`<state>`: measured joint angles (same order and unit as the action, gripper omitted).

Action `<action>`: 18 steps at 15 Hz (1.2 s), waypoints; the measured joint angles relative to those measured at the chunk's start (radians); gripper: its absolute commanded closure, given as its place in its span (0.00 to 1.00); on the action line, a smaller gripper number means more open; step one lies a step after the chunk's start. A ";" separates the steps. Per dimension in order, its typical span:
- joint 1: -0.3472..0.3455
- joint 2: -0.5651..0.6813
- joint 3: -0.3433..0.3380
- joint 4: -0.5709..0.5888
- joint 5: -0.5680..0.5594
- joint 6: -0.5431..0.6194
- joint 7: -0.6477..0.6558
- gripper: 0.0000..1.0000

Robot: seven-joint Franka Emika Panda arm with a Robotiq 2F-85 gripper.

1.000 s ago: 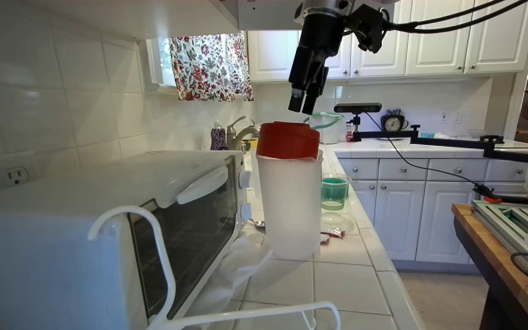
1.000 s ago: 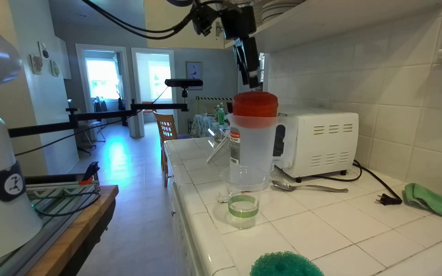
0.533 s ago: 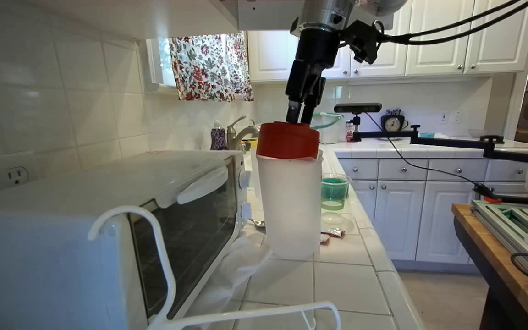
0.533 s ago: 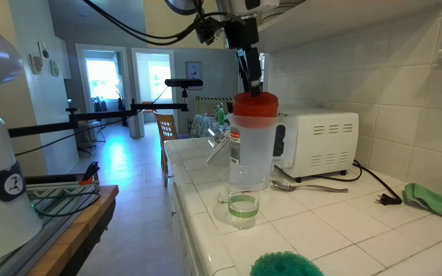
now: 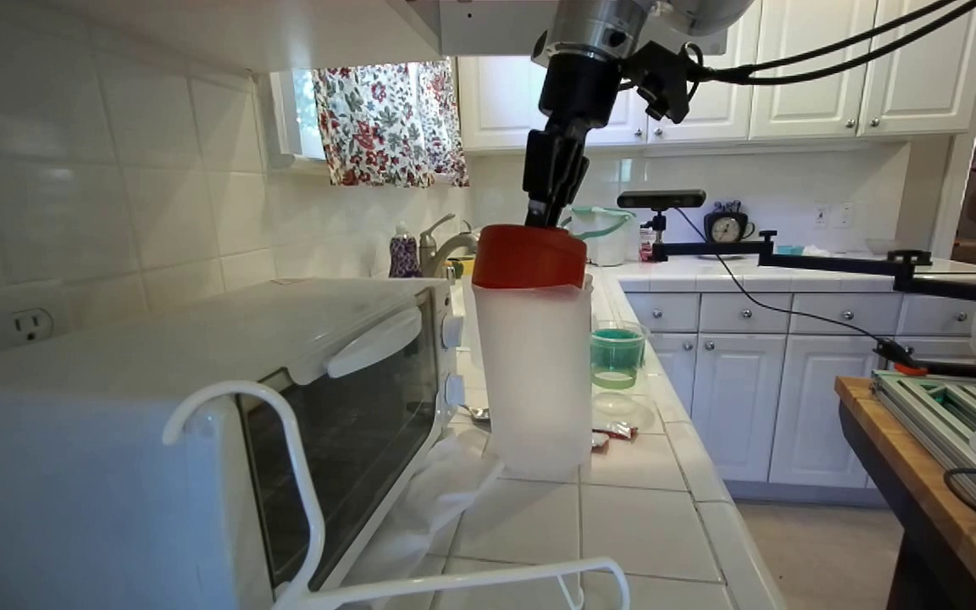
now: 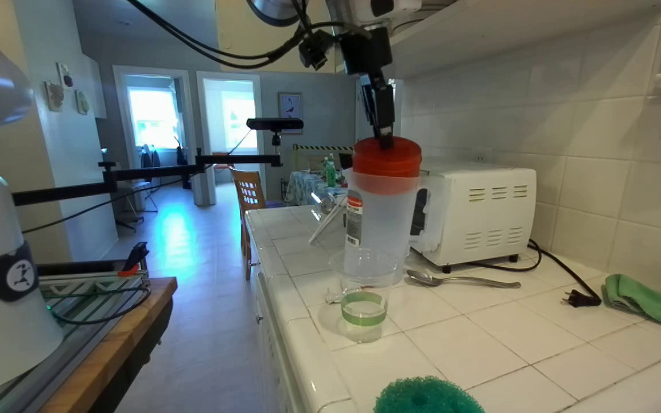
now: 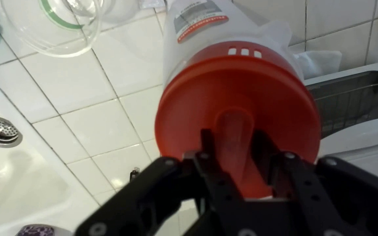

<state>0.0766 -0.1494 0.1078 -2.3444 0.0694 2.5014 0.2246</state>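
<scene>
A frosted pitcher (image 5: 535,381) with a brand label stands on the tiled counter, leaning very slightly toward the toaster oven. Its red lid (image 6: 387,158) is seated in the top, as both exterior views show. In the wrist view a raised ridge (image 7: 234,123) crosses the lid's recessed top. My gripper (image 7: 233,137) reaches down into that recess, one finger on each side of the ridge, both pressed close against it. The fingertips are partly hidden by the lid's rim in an exterior view (image 5: 543,219).
A white toaster oven (image 6: 474,215) stands right beside the pitcher. Close by are a clear cup (image 6: 365,312) with a green band and a spoon (image 6: 462,281). A white wire rack (image 5: 471,580) is at the near end. A shelf (image 6: 537,34) overhangs the arm; a sink drain (image 7: 2,132) lies off the counter.
My gripper has come down into the lid's recess, and its fingers have closed from wide apart onto the ridge. The pitcher's top has shifted slightly toward the oven.
</scene>
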 measured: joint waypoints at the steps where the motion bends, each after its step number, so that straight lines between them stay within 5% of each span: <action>1: 0.000 0.000 0.000 0.000 0.001 0.004 0.000 0.92; 17: 0.003 -0.055 0.013 0.000 -0.018 -0.055 0.000 0.92; 18: 0.003 -0.056 0.016 0.000 -0.029 -0.061 0.000 0.61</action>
<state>0.0792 -0.2058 0.1233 -2.3443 0.0406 2.4400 0.2245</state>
